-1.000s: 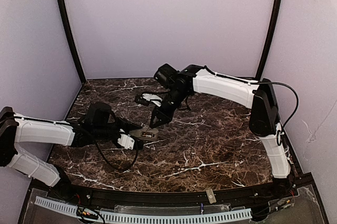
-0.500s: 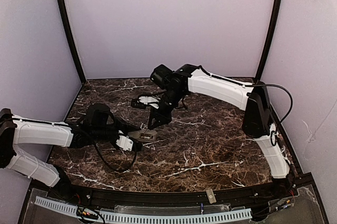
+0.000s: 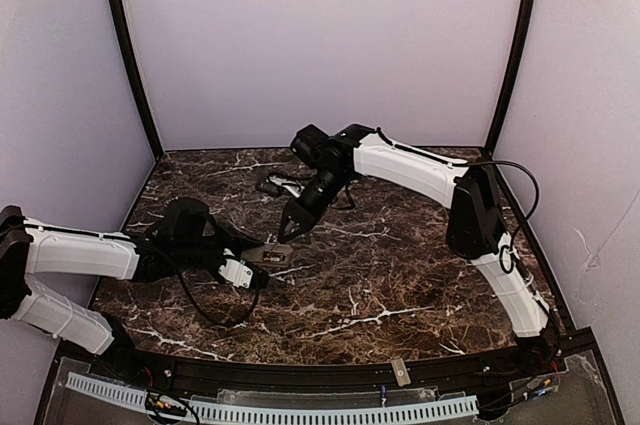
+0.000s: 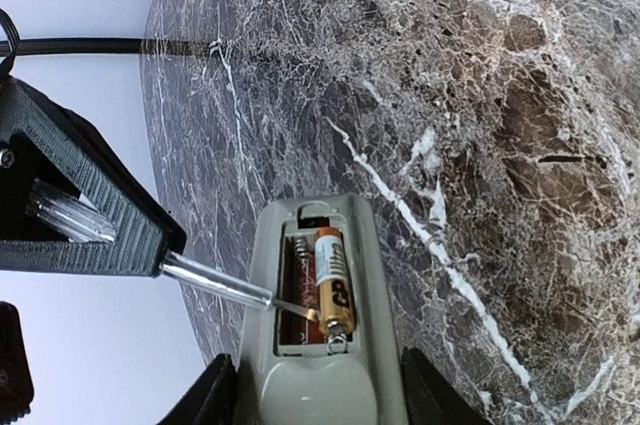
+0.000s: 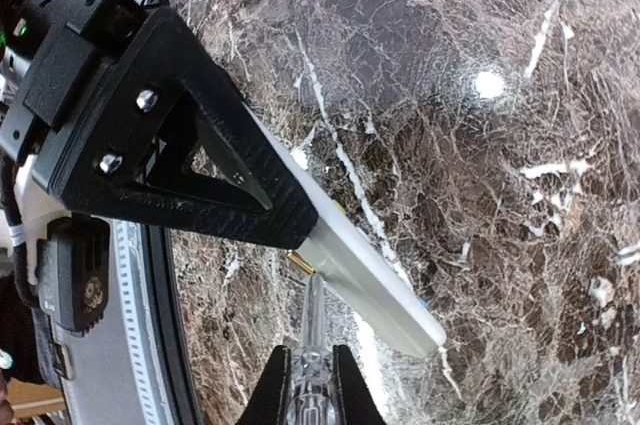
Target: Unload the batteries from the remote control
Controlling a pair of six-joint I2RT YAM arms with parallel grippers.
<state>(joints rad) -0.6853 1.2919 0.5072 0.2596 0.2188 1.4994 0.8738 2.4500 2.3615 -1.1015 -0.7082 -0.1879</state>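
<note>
1. Seen from the left wrist: a slim rectangular plastic remote control [image 4: 325, 370], with the grey-beige back turned up. Looks pale, almost white, along the side seen from the right wrist.
2. Held just above the dark brown marble table [image 3: 400, 275] with white veins, over its left-middle part.
3. Gripped at one short end by the left gripper [image 4: 318, 395], clamped between the two black fingers [image 4: 215, 397], one on each long side.
4. In the back, an open battery recess [image 4: 297, 280] with rounded corners. Holds one cylindrical battery [image 4: 333, 280], gold and orange, printed with the letters GP, lying along the remote control in one slot. Shows a reddish-brown floor and a small metal contact in the other slot.
5. Over the middle of the table: the right gripper [image 5: 305, 390], closed tightly on the clear plastic handle of a thin tool [image 4: 215, 280].
6. Slanting down from that handle into the recess, a glassy shaft ending in a flat metal tip [image 4: 295, 310] just beside the battery. Cannot tell whether touching it.
7. On the far part of the table, a few small pale and dark pieces [image 3: 278, 185], too small to name.
</note>
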